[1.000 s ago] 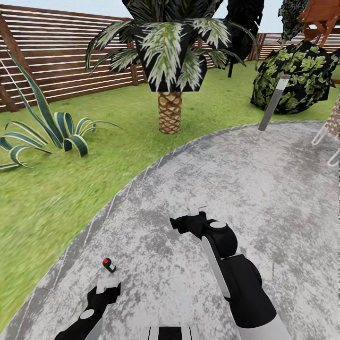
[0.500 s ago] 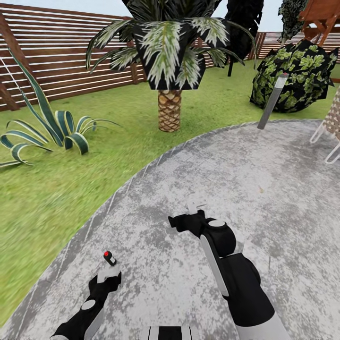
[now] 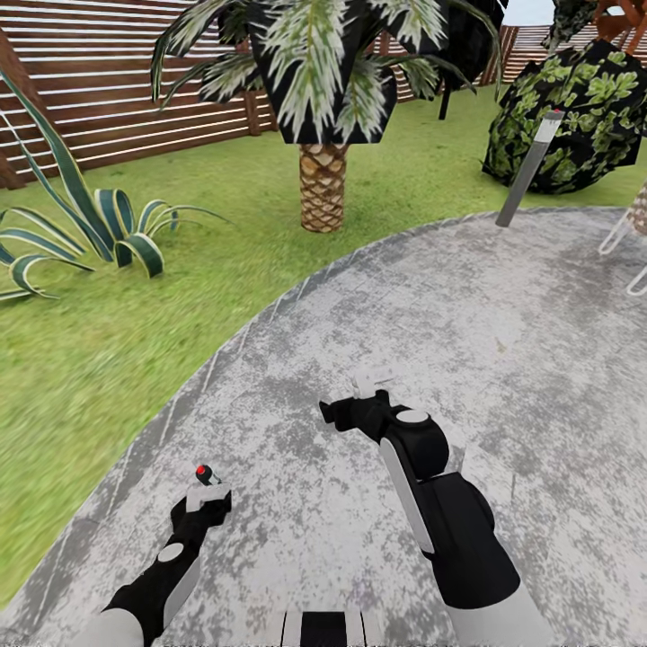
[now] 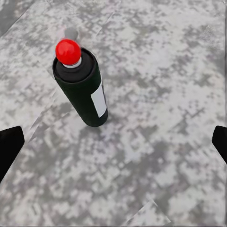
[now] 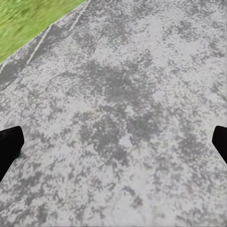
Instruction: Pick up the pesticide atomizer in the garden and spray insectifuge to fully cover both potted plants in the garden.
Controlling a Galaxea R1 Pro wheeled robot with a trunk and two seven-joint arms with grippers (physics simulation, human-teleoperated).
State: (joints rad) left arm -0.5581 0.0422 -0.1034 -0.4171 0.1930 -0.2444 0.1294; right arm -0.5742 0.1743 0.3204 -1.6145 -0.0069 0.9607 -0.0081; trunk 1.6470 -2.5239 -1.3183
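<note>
The pesticide atomizer [image 3: 205, 474] stands upright on the gravel patio [image 3: 503, 341], a dark bottle with a red tip. In the left wrist view the pesticide atomizer [image 4: 85, 92] is a short way beyond my fingers, untouched. My left gripper [image 3: 208, 496] sits just behind it, open, with its black fingertips [image 4: 9, 146] spread wide. Farther forward over bare gravel, my right gripper [image 3: 373, 385] is open and holds nothing. The potted plants are out of view.
A palm [image 3: 322, 180] stands on the lawn [image 3: 99, 341] ahead, a striped agave [image 3: 81, 234] at left before the slatted fence [image 3: 117, 99]. At right are a round dark bush [image 3: 575, 108], a grey bollard lamp [image 3: 530, 166] and white chair legs [image 3: 629, 247].
The head view has shifted forward a little. My left gripper has closed in on the atomizer, the gap between them smaller. The right arm holds its pose.
</note>
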